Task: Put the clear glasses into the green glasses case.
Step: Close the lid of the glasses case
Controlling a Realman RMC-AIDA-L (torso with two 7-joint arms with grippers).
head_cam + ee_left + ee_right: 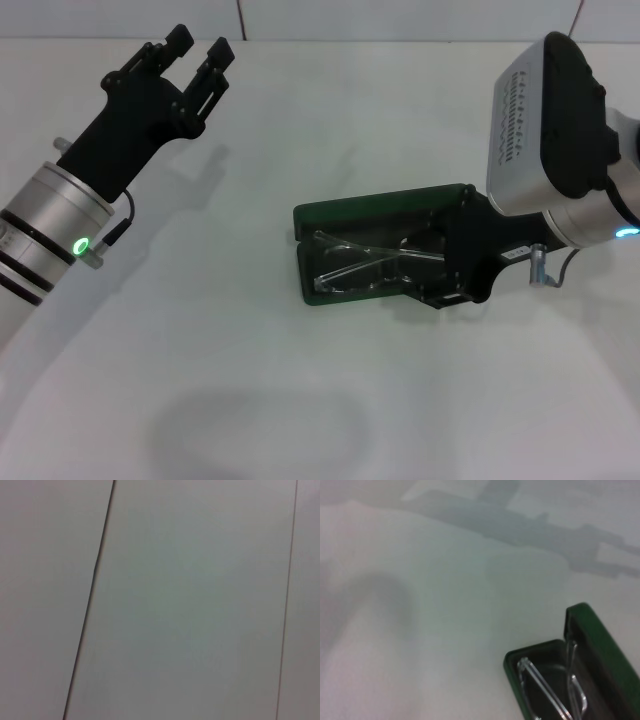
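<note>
The green glasses case lies open mid-table, its lid standing along the far side. The clear glasses rest inside on the dark lining with their thin arms crossed. My right gripper reaches in from the right and sits low over the case's right end, its black body covering that end. In the right wrist view the case's green lid and the glasses fill the lower corner. My left gripper hovers open at the far left, well away from the case and holding nothing.
The white table spreads all around the case. The table's back edge runs along the top of the head view. The left wrist view shows only a pale panelled surface with dark seams.
</note>
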